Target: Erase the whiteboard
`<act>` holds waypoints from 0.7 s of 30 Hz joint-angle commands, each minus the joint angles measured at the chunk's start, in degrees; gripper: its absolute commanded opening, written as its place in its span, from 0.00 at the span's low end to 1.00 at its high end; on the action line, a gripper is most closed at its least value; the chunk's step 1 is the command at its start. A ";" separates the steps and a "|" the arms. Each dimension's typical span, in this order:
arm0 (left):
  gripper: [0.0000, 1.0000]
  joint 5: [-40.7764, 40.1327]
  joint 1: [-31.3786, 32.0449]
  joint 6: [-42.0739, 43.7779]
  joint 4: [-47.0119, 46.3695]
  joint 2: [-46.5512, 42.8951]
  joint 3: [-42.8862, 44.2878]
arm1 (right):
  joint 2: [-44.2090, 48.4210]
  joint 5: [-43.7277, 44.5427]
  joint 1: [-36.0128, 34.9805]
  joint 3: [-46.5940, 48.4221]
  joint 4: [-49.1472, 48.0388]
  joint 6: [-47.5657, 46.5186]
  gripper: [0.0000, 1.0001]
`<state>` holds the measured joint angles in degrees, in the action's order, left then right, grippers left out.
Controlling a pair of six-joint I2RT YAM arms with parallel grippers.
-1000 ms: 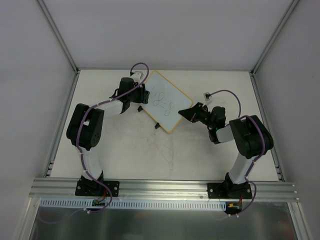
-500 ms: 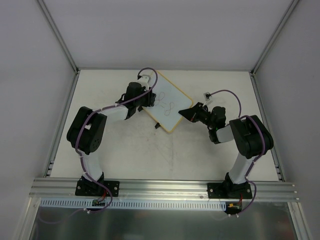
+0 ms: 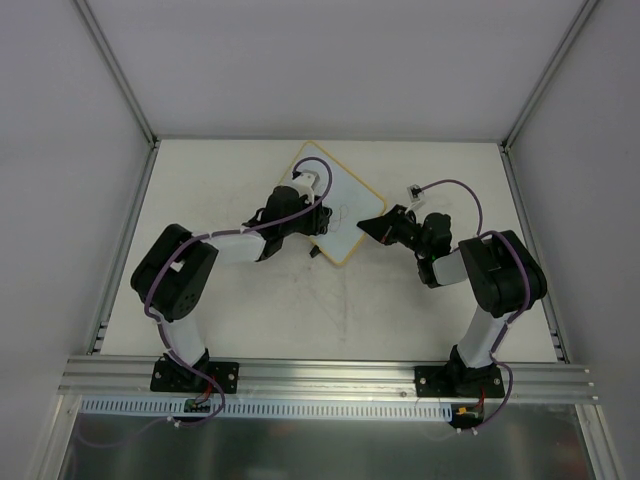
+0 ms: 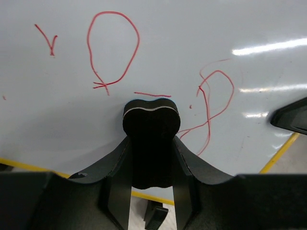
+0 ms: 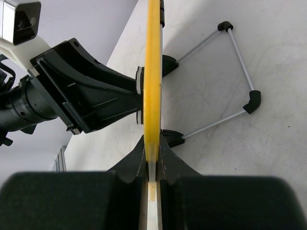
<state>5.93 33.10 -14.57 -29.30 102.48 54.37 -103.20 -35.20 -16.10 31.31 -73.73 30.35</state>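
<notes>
While the right gripper [image 5: 152, 146] pinches the near right edge of the whiteboard [image 4: 192, 38] between its closed fingers, the left gripper [image 4: 151, 143] presses a small black eraser block [image 4: 151, 120] against the board's white face. That eraser is clamped between the left fingers [image 4: 117, 167], its rounded top edge touching the surface just below a short red dash. Red scribbles [image 4: 112, 48] surround it: a loop and a small tick up and to the left in the left wrist view, and a figure-eight shape to the right.

From above, the board sits on the pale table [image 3: 250, 290] a little left of centre and towards the far side, turned like a diamond, with one corner pointing at the far wall. The left arm reaches in from the left and covers much of the board's near left half; the right arm comes in from the right.

Seen edge-on from the right wrist, the yellow frame runs straight away from the fingers, with the left gripper and eraser against one face. Two black clips [image 5: 171, 137] sit on the other side, joined to a thin wire stand [image 5: 253, 99] with black ends. How steeply the board leans I cannot tell.
</notes>
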 commanded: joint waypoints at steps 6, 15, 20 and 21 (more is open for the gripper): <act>0.00 7.86 4.51 -2.22 -3.13 -1.31 -0.76 | 1.42 -2.68 -1.22 2.53 -14.07 -0.90 0.00; 0.00 9.62 7.32 -3.80 -3.48 -1.40 -0.05 | 1.42 -2.86 -1.30 2.70 -14.07 -0.90 0.00; 0.00 7.08 7.59 -1.70 -2.17 -1.05 0.74 | 1.51 -2.94 -1.39 2.62 -14.07 -0.99 0.00; 0.00 6.55 7.59 -1.17 -1.56 -0.96 1.09 | 1.60 -2.86 -1.39 2.53 -14.16 -0.91 0.00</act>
<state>10.46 39.33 -16.84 -31.55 102.30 54.13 -103.20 -35.14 -16.10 31.59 -73.08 29.93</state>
